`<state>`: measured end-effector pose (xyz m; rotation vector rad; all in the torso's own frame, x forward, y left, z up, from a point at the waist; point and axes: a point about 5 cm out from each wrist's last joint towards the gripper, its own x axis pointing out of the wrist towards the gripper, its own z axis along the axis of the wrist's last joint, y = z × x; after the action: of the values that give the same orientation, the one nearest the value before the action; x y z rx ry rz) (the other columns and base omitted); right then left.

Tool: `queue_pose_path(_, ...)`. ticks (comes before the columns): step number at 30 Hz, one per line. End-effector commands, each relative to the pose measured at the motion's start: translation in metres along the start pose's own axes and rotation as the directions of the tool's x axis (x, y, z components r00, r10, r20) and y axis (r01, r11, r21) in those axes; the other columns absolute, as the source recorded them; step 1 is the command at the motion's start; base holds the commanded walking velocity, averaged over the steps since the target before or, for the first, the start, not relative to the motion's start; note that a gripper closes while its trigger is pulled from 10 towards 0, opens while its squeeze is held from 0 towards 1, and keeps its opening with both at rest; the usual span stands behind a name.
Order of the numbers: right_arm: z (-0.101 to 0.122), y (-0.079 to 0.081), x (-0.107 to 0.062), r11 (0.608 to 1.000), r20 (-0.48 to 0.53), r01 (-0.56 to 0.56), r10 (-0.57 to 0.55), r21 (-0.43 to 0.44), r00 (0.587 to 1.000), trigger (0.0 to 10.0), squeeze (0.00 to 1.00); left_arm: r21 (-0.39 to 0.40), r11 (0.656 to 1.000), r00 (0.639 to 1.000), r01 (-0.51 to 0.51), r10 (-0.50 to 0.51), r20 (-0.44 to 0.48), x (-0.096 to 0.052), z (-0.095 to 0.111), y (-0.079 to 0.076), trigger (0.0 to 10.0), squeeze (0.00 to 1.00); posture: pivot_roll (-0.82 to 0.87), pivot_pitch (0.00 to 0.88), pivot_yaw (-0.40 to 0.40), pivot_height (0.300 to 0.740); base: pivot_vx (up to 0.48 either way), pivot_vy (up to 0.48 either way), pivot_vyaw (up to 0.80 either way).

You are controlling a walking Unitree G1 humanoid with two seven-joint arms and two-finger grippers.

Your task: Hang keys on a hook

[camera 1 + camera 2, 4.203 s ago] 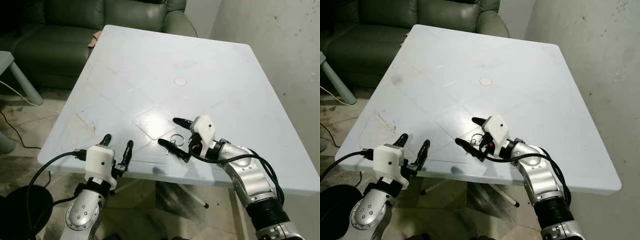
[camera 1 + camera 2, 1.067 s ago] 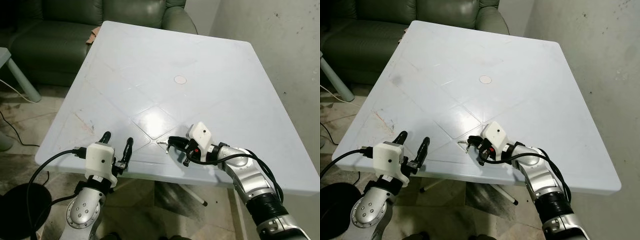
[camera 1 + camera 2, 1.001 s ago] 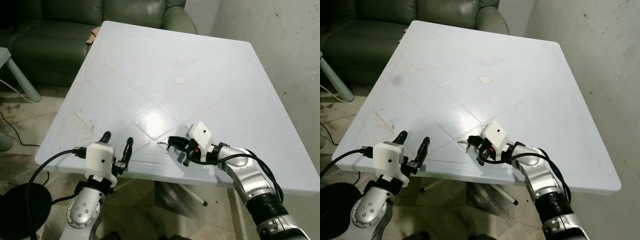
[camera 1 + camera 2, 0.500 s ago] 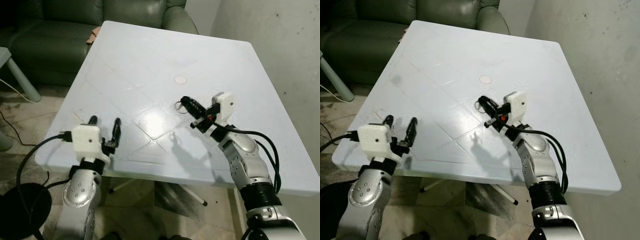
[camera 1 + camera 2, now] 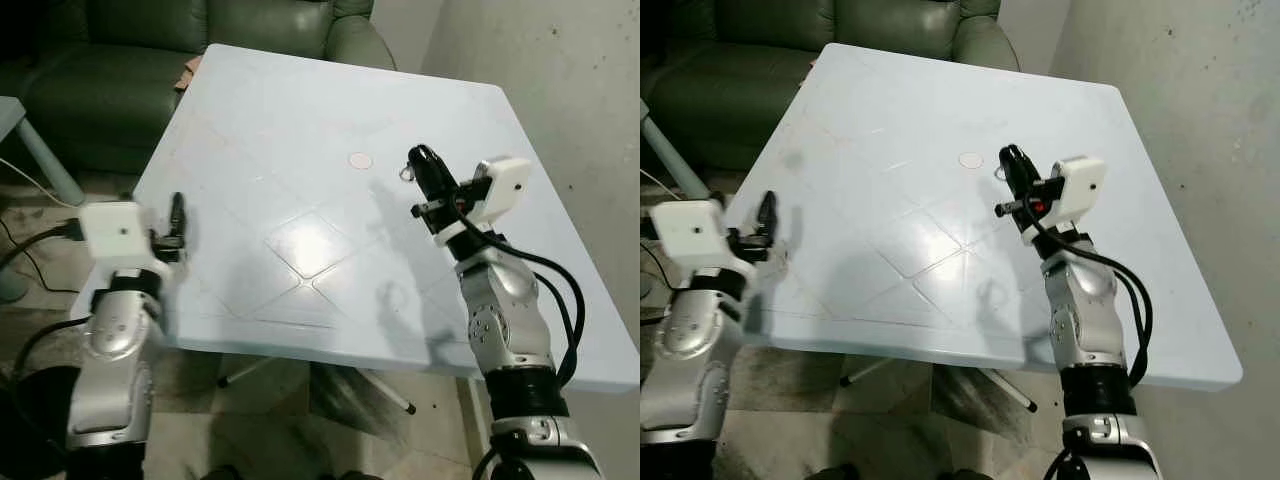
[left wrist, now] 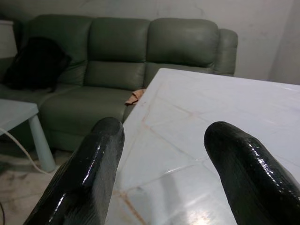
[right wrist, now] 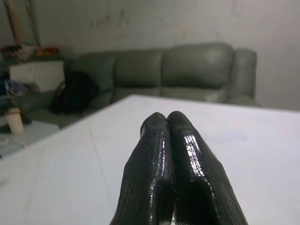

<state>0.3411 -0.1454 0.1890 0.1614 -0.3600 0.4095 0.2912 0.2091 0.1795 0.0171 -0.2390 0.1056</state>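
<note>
Holding the keys (image 5: pixel 407 172) up in the air over the white table (image 5: pixel 300 130), the right gripper (image 5: pixel 424 168) has its two black fingers pressed tight together on them. The left gripper (image 5: pixel 177 215) waits by the table's left edge, its fingers (image 6: pixel 93 173) spread apart and holding nothing.

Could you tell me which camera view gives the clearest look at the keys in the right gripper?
The left eye view: the key ring hangs free beside the right gripper. The right eye view shows it smaller. In the right wrist view the shut fingers hide it.
</note>
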Motion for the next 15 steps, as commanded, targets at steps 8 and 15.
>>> queue_pose_path(8, -0.015, 0.007, -0.007, 0.994, -0.063, 0.092, -0.096, -0.059, 0.993, 10.0, 0.00, -0.007, 1.000, 1.000, 0.025, -0.025, -0.016, 0.002, -0.005, -0.001, 10.0, 0.00, -0.08, 0.075, -0.067, 0.740, 0.000, 0.000, 0.00)
queue_pose_path(15, -0.034, 0.003, -0.021, 0.975, -0.154, 0.171, -0.192, -0.142, 0.969, 10.0, 0.00, -0.034, 0.999, 0.998, 0.011, -0.013, -0.062, -0.009, -0.022, -0.006, 10.0, 0.00, -0.09, 0.073, -0.059, 0.740, 0.000, 0.000, 0.00)
